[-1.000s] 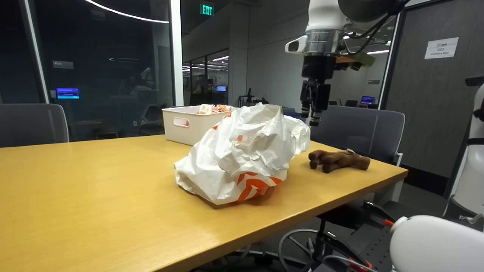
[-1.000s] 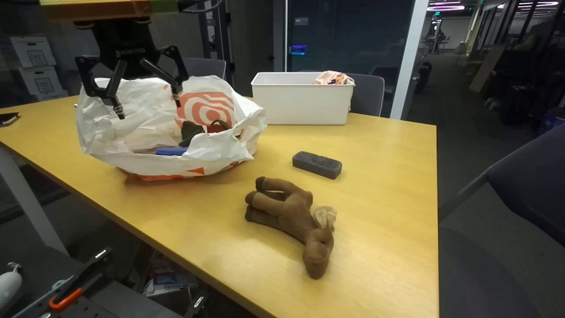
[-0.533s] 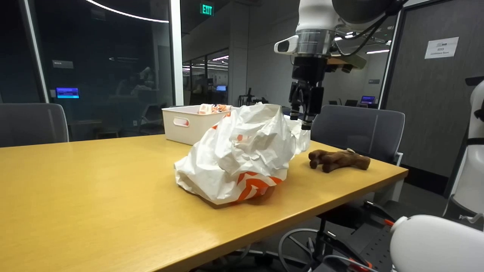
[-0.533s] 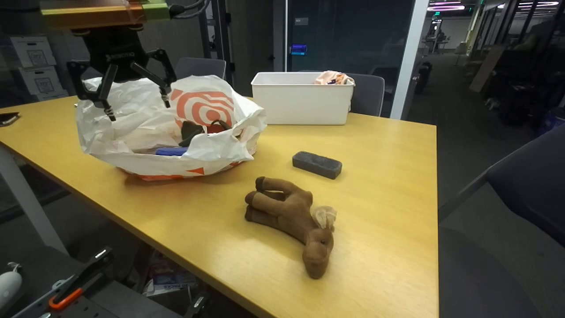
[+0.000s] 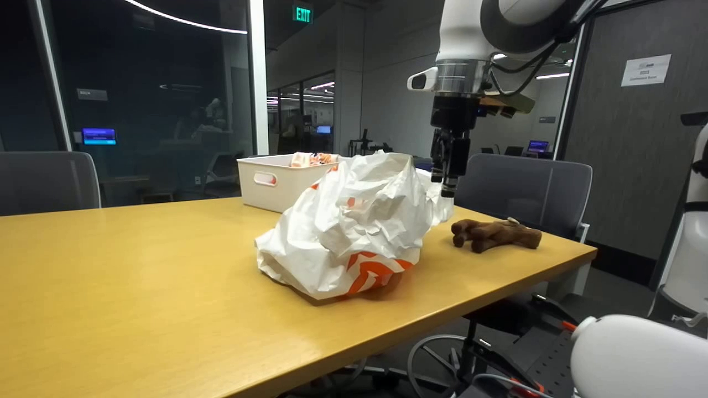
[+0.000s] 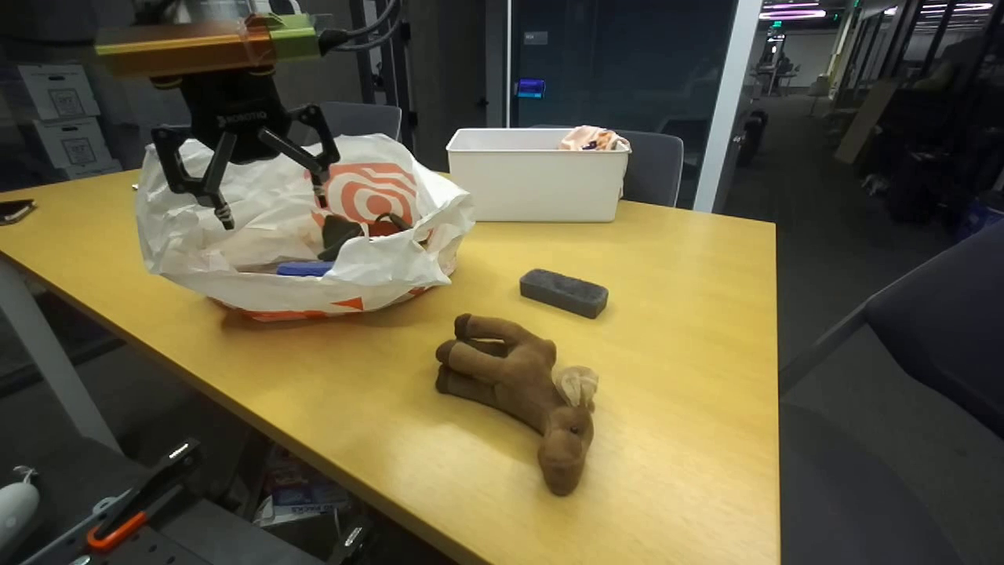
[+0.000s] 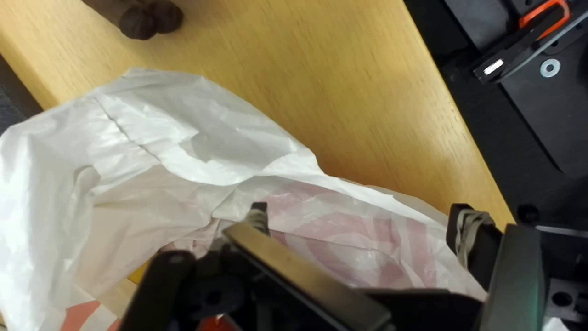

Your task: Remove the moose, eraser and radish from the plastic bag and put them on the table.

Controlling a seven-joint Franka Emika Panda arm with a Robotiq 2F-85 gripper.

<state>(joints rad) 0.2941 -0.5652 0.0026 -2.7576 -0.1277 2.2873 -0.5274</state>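
The white plastic bag with red print lies on the table, its mouth open in an exterior view. Inside show a dark item, a red item and a blue item; I cannot tell whether any is the radish. The brown moose lies on its side on the table; its feet show in the wrist view. The dark grey eraser lies on the table beyond it. My gripper is open and empty above the bag's mouth, fingers apart in the wrist view.
A white bin with patterned cloth stands behind the bag on the wooden table. A dark flat object lies at the table's far left. Chairs stand around the table. The bag's raised rim surrounds the items inside.
In an exterior view my gripper shifted left, then back right and lower over the bag. It stayed open. The bag, moose and eraser have not moved.
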